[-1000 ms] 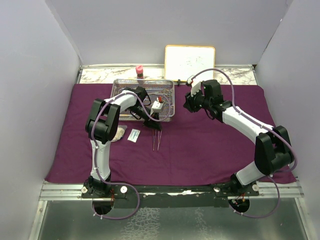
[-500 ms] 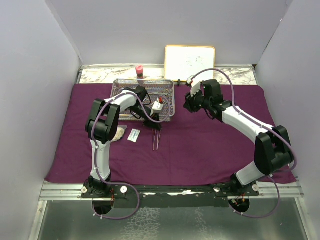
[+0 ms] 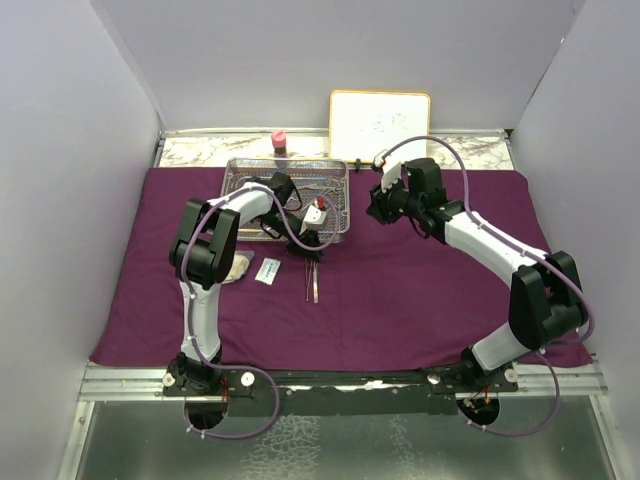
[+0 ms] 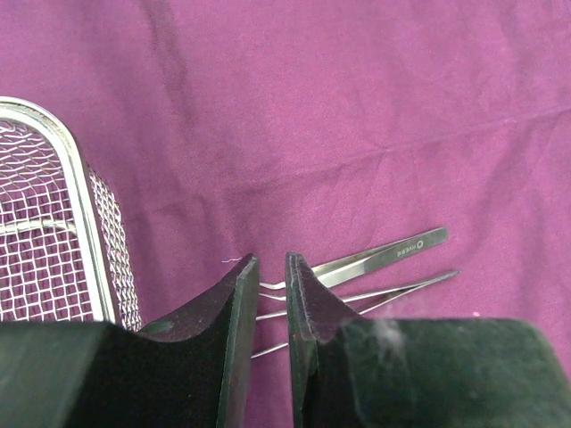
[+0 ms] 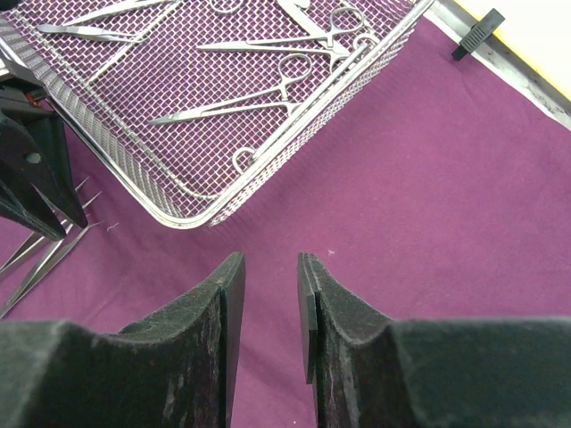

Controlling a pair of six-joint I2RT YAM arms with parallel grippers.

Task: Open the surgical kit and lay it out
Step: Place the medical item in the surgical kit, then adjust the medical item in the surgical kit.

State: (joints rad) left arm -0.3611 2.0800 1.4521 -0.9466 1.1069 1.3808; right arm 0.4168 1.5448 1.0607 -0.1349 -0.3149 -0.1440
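Observation:
The surgical kit's dark purple cloth (image 3: pixel 420 290) lies spread flat, with the silver mesh tray (image 3: pixel 288 198) at its back left. My left gripper (image 3: pixel 312 243) hovers just in front of the tray's near right corner. Its jaws (image 4: pixel 272 267) stand a little apart, and slim steel forceps (image 4: pixel 384 259) lie on the cloth under and beyond them, not pinched. To the right of the tray, my right gripper (image 3: pixel 381 207) is open and empty over bare cloth (image 5: pixel 270 267). Clamps (image 5: pixel 268 89) and more forceps rest in the tray (image 5: pixel 183 218). Gauze (image 3: pixel 238 266) and a small white packet (image 3: pixel 267 271) lie left of the laid-out forceps (image 3: pixel 313 280).
A framed whiteboard (image 3: pixel 380 125) leans on the back wall, and a pink-capped bottle (image 3: pixel 279 142) stands behind the tray. White side walls close in the table. The tray's wire wall (image 4: pixel 111 241) is close to the left of my left fingers.
My left gripper's jaws have parted from nearly shut, letting go of the forceps, which now lie on the cloth. The right arm has stayed still.

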